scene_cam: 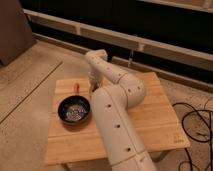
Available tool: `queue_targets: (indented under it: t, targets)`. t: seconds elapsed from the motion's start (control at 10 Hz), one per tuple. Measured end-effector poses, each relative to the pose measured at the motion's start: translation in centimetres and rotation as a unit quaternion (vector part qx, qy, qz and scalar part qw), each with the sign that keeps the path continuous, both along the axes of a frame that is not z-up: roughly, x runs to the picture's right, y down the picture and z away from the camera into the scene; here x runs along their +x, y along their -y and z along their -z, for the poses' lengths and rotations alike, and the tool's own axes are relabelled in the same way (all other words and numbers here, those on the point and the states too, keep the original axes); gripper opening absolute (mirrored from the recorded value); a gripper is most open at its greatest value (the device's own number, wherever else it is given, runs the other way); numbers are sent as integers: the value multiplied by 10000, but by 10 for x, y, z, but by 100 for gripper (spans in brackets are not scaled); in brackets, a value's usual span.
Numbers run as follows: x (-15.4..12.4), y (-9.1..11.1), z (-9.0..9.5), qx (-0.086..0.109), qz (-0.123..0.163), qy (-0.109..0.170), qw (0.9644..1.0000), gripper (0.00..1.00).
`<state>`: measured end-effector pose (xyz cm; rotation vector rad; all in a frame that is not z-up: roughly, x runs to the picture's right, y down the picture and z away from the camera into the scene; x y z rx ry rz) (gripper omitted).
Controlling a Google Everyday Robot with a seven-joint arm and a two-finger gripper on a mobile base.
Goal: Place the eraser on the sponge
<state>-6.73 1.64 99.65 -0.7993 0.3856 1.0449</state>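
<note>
At the far side of the wooden table (155, 117), just beside the orange handle (76, 88) of the black pan (74, 110), I am seeing the gripper (92, 84) pointing down, though I cannot tell whether it is clenched or released, and the arm (117, 115) is seemingly hiding the eraser and the sponge.

The arm (117, 130) is cut off by the bottom edge and covers the counter (160, 120) just right of the pan (74, 110). The pincer (92, 86), just right of the pan's handle (76, 88), blurs into the wrist. The eraser and sponge cannot be made out behind the arm. Cables (197, 125), far right of the pan, run off the edge.
</note>
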Motion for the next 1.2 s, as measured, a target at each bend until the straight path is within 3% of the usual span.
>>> queue_targets:
  t: [0.2, 0.4, 0.6, 0.7, 0.8, 1.0, 1.1, 1.2]
  targets:
    - [-1, -1, -2, -67, 145, 65, 9999, 9]
    - [-6, 10, 1, 28, 289, 149, 9995, 0]
    - [-3, 56, 20, 549, 648, 179, 9962, 0]
    - [-1, 82, 33, 873, 882, 193, 9921, 0]
    - [3, 111, 54, 1284, 1138, 224, 9849, 0]
    - [4, 128, 86, 1685, 1342, 313, 9760, 0]
    - [2, 123, 99, 1752, 1328, 360, 9749, 0]
    - [-4, 102, 125, 1778, 1235, 484, 9751, 0]
